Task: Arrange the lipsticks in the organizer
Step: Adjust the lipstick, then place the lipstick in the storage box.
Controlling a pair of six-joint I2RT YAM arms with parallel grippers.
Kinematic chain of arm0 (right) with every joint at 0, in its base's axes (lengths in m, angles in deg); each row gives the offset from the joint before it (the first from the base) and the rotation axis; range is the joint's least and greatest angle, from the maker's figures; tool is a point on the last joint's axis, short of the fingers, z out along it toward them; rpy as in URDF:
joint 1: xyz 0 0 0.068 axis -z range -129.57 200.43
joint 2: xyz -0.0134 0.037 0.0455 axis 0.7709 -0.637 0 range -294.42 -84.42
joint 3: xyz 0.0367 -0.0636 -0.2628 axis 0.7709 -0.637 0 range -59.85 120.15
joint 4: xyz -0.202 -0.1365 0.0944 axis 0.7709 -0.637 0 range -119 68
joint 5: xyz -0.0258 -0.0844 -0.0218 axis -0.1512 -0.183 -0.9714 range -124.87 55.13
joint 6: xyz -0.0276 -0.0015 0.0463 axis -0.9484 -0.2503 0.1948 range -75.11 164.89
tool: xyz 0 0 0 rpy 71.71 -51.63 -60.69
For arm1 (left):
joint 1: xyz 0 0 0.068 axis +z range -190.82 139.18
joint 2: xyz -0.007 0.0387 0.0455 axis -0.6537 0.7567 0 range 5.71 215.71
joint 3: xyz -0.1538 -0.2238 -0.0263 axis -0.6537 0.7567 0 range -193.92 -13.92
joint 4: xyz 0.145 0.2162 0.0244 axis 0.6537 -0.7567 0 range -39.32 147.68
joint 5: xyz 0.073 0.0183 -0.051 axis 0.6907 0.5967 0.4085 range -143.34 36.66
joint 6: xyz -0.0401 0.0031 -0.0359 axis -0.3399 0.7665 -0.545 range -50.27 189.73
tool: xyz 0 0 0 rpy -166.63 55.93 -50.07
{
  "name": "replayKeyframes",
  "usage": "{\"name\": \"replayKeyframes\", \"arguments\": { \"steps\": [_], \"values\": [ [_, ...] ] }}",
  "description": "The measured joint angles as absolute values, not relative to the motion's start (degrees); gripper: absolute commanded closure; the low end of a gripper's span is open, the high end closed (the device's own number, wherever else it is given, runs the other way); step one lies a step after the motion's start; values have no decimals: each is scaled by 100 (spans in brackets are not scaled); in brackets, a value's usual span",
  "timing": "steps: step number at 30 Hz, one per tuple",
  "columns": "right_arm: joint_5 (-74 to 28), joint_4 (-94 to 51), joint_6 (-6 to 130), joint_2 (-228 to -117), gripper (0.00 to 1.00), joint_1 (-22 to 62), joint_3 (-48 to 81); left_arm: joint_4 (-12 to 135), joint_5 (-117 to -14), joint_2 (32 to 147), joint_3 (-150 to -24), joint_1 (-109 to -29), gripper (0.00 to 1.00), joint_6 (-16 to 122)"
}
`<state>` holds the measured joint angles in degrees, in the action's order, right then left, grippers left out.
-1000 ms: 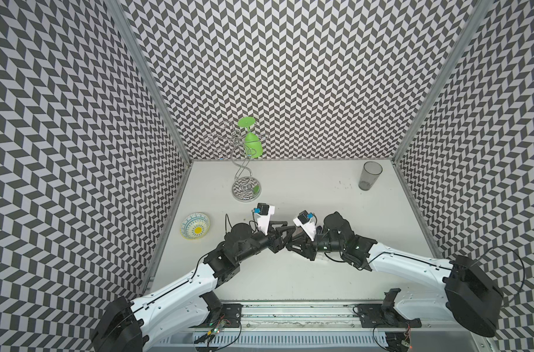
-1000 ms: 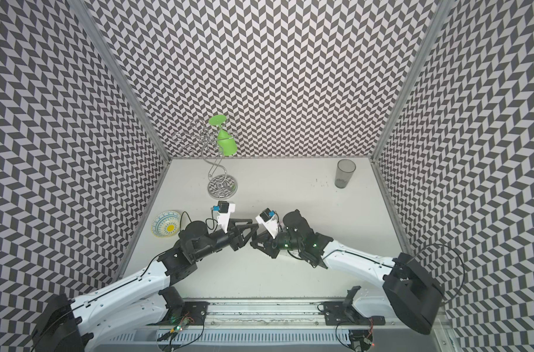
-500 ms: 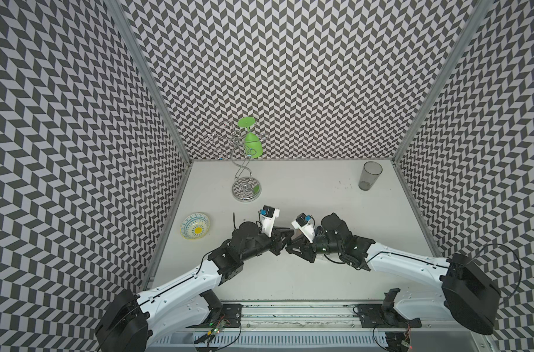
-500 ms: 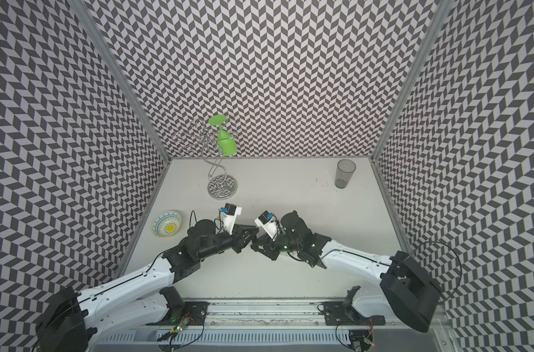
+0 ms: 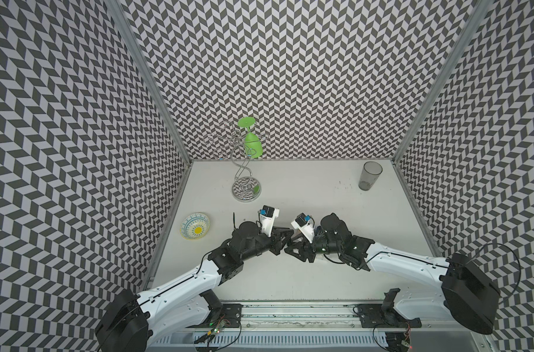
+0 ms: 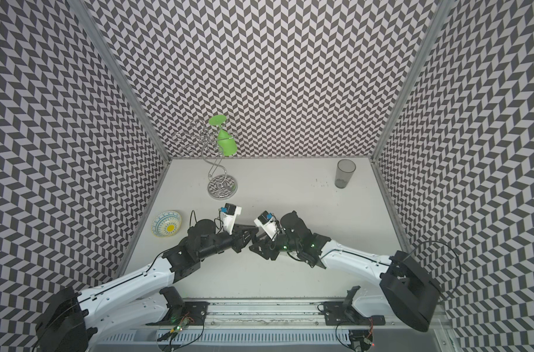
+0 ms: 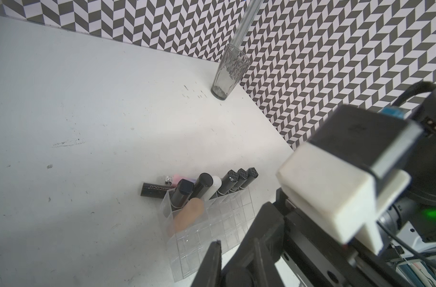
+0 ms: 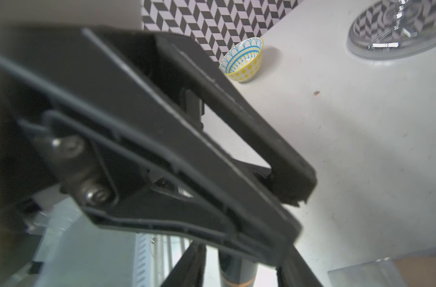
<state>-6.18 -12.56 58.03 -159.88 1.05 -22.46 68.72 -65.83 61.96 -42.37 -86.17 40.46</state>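
Bimanual cell, seen from overhead and from both wrists. The pale surface (image 5: 320, 198) is carrying every item, and the left arm (image 5: 180, 292) and right arm (image 5: 405, 268) are reaching inward and meeting tip to tip near its middle. At the back, a chrome wire stand (image 5: 245, 190) is holding an inverted green goblet (image 5: 252, 143). A grey tumbler (image 5: 369, 176) is standing upright near the far right corner, and a patterned bowl (image 5: 195, 226) is sitting by the left wall. The organizer (image 7: 224, 218), a clear gridded tray hidden beneath the arms in both top views, is lying just beside the right arm in the left wrist view, well apart from the tumbler. The left pincer (image 5: 285, 242), its jaws drawn nearly together, is gripping the upper end of a black, gold-banded lipstick (image 8: 237, 273). The right pincer (image 6: 256, 246) is standing parted around that tube, with a gap showing on each side. Six lipsticks (image 7: 233, 181) are standing tilted along the tray's far row and a beige one (image 7: 188, 216) is leaning in the next row. A pink-and-white one (image 7: 175, 178) is showing behind them, and a black tube (image 7: 154, 190) is lying on the surface just beside the tray's corner.
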Motion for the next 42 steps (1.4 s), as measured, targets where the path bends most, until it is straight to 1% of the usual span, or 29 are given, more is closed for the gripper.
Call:
{"name": "replayKeyframes", "arguments": {
  "steps": [2, 4, 6, 8, 10, 11, 12, 15, 18, 22, 25, 34, 42],
  "values": [
    [-648, -1256, 5799, -15982, 35, 105, -2246, 6872, -6568, 6196, -4237, -8617, 100, 4048],
    [-749, -1259, 5847, -15899, 34, 105, -2266, 6881, -6531, 6196, -4235, -8617, 100, 4052],
    [-965, -1254, 5935, -15578, 33, 107, -2390, 6949, -6489, 6211, -4233, -8617, 100, 4076],
    [-1361, -1283, 6099, -14882, 31, 107, -2666, 7231, -6434, 6272, -4171, -8617, 100, 4140],
    [-1866, -1281, 6328, -14037, 27, 111, -2974, 7653, -6358, 6388, -4027, -8621, 100, 4207],
    [-2159, -1248, 6450, -13538, 21, 111, -3170, 7873, -6316, 6502, -3953, -8630, 100, 4260],
    [-2414, -1230, 6560, -13121, 20, 111, -3332, 8050, -6270, 6635, -3905, -8645, 100, 4319],
    [-3173, -1305, 6813, -11997, 20, 122, -3765, 8499, -6002, 7179, -3883, -8824, 100, 4605],
    [-3706, -1493, 6923, -11453, 19, 148, -3911, 8770, -5615, 7577, -3940, -9194, 100, 4979],
    [-4198, -1711, 6982, -11329, 19, 161, -3944, 9194, -5075, 8027, -4145, -9675, 100, 5556],
    [-4344, -1735, 6986, -11377, 19, 181, -4005, 9600, -4791, 8357, -4268, -9858, 100, 5936],
    [-4452, -1766, 6955, -11433, 19, 209, -4099, 10162, -4087, 9234, -4567, -9895, 100, 6524],
    [-4449, -1744, 6929, -11364, 19, 225, -4145, 10444, -3713, 9739, -4727, -9972, 100, 6749]
  ]
}}
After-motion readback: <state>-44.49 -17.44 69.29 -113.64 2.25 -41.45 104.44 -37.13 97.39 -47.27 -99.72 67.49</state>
